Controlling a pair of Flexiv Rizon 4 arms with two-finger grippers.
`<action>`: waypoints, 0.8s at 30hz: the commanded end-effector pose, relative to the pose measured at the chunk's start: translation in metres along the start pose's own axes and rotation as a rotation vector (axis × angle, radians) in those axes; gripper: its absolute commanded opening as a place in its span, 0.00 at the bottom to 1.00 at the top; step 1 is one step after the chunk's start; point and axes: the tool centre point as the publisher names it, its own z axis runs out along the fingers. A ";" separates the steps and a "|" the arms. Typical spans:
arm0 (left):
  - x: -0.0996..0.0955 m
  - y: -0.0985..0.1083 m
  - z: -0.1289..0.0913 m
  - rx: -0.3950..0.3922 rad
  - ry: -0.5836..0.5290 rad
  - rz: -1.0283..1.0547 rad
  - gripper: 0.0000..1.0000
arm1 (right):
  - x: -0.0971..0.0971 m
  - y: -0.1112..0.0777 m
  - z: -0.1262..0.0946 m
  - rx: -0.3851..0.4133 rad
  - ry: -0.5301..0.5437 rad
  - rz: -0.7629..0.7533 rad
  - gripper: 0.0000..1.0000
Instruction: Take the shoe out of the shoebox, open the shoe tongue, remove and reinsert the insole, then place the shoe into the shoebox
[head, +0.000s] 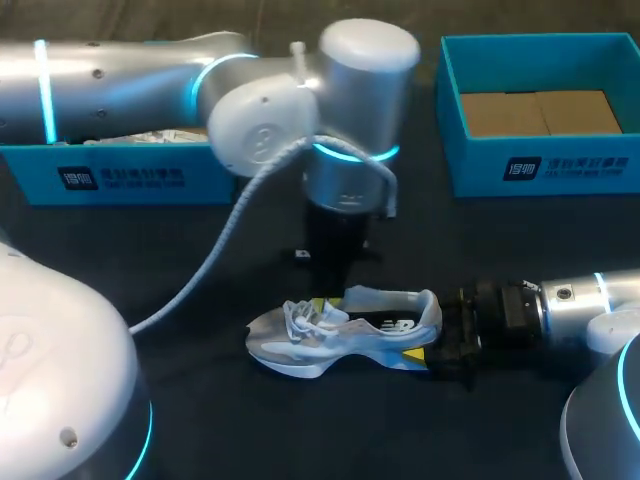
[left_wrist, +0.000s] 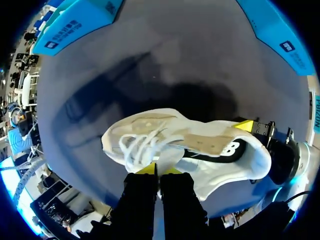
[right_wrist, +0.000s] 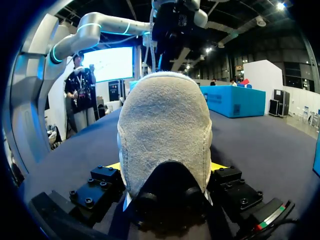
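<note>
A grey and white sneaker (head: 335, 335) stands upright on the black table, toe to the left. My right gripper (head: 447, 342) grips its heel from the right, and in the right wrist view the beige heel (right_wrist: 165, 125) fills the gap between the yellow fingertips (right_wrist: 114, 166). From above, my left gripper (head: 327, 300) comes down onto the laces. Its yellow tips (left_wrist: 159, 171) are pinched together at the tongue beside the white laces (left_wrist: 137, 147), with a thin white edge between them. The black insole (left_wrist: 200, 142) shows inside the shoe.
A blue shoebox part (head: 120, 178) with white paper inside stands at the back left, under my left arm. Another blue part (head: 540, 165) with a brown cardboard bottom stands at the back right. Dark bare table lies in front of the shoe.
</note>
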 end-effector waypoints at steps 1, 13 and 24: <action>-0.034 -0.013 -0.002 -0.068 0.346 0.028 0.00 | 0.000 -0.001 0.001 0.003 -0.002 0.001 0.00; -0.053 -0.013 -0.002 -0.091 0.544 0.177 0.00 | 0.000 -0.001 0.001 0.003 -0.002 0.001 0.00; -0.076 -0.009 0.002 -0.062 0.694 0.231 0.00 | 0.000 -0.001 0.001 0.003 -0.002 0.001 0.00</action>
